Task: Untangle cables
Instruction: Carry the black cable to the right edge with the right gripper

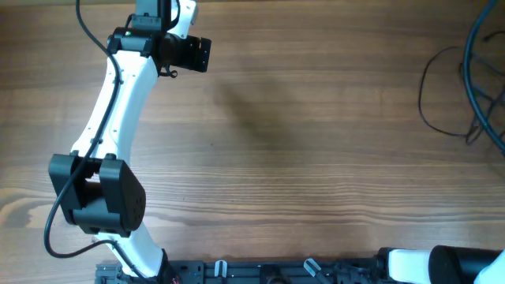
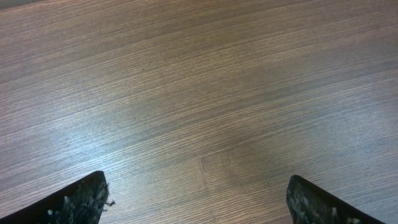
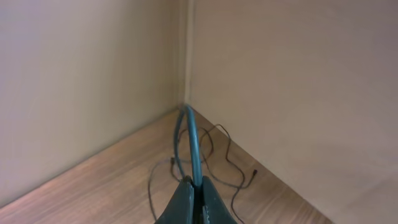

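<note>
**Right tool lifts one strand out of the corner pile; left tool idle and open**

Cables (image 1: pixel 467 71) sit at the far right edge of the desk (image 2: pixel 199 93), partly out of the overhead view. A thin loop spreads leftward from the bunch. The rest crosses over itself near the edge.

In the right wrist view the pile lies in the corner where two plain walls (image 3: pixel 74 93) meet. Thin black cords wander loosely over the wood, and one ends in a small plug (image 3: pixel 254 171).

A teal-tinted strand (image 3: pixel 194 146) arcs up off the desk into the right tool (image 3: pixel 194 198). The fingers are pressed together on it with no gap showing. Judgement: it is held raised so that it parts from the cords lying flat beneath and the crossings show.

I cannot tell whether this strand is looped through the others.

The right tool itself is outside the overhead view; only the arm's base (image 1: pixel 442 264) shows there.

The left tool (image 2: pixel 196 186) is well apart from the cables, over bare wood at the far left. Its fingers are spread wide and hold nothing. Judgement: it is parked clear, ready to pin or take a second strand.

Untangling looks barely begun.
</note>
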Motion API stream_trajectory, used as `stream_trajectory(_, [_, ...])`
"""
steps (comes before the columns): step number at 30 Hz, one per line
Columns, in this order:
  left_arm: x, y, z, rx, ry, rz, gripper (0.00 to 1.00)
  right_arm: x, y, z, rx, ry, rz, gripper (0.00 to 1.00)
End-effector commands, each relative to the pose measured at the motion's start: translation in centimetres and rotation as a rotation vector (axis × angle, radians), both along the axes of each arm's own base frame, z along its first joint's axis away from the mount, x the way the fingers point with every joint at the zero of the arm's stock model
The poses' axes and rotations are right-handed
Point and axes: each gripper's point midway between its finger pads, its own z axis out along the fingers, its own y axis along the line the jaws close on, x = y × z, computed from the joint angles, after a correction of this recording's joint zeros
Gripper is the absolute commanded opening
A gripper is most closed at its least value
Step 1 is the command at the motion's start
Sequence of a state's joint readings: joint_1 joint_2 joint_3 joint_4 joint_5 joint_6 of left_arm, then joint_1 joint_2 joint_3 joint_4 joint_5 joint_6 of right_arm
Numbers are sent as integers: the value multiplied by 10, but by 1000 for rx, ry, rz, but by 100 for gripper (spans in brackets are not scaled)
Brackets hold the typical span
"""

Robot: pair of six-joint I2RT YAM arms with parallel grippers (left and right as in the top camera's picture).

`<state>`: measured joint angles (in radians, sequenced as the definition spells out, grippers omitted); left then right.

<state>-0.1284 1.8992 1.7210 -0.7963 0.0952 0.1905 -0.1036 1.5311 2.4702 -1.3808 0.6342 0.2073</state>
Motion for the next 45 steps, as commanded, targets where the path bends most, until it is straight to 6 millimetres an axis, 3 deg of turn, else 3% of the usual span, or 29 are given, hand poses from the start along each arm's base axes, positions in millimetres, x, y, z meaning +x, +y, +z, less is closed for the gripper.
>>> stream_trajectory(1, [0,-2,2,-3,-8,-18,94,-6,-13,-9,48,-9,-51,4])
stream_trajectory(9, [0,-2,2,-2,-9,-19,94,-8,-50,-39,104,25,-196,4])
stream_trajectory(16, [2,-2,3,-3,-18,-19,95,-23,-86,-57,150,21,-334,5])
stream_trajectory(29, [3,-1,4,12,-27,-35,97,-47,-144,-108,271,32,-524,5])
stream_trajectory(36, [4,-1,4,13,-33,-37,97,-60,-174,-155,328,86,-624,5])
stream_trajectory(45, [5,-1,4,18,-35,-43,98,-76,-209,-234,444,178,-711,5])
